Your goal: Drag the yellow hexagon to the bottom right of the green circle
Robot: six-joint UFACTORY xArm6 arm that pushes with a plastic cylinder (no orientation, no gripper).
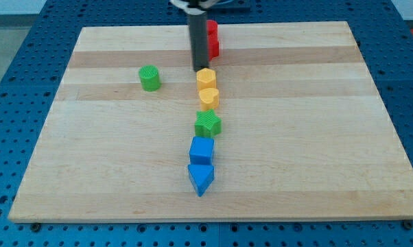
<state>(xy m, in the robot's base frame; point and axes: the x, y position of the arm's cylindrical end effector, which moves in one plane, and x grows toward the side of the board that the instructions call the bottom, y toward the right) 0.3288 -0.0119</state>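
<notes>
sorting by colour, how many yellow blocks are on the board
2: the yellow hexagon just below my tip, and a second yellow block touching it below. None seems hidden.

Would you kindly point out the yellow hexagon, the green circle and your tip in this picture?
yellow hexagon (206,77): camera view, on its top face.
green circle (149,75): camera view, on its ridged top face.
my tip (199,68): camera view, at the rod's very end, just above the yellow hexagon's upper left edge.

Lab: blue perforated bench (14,41)
</notes>
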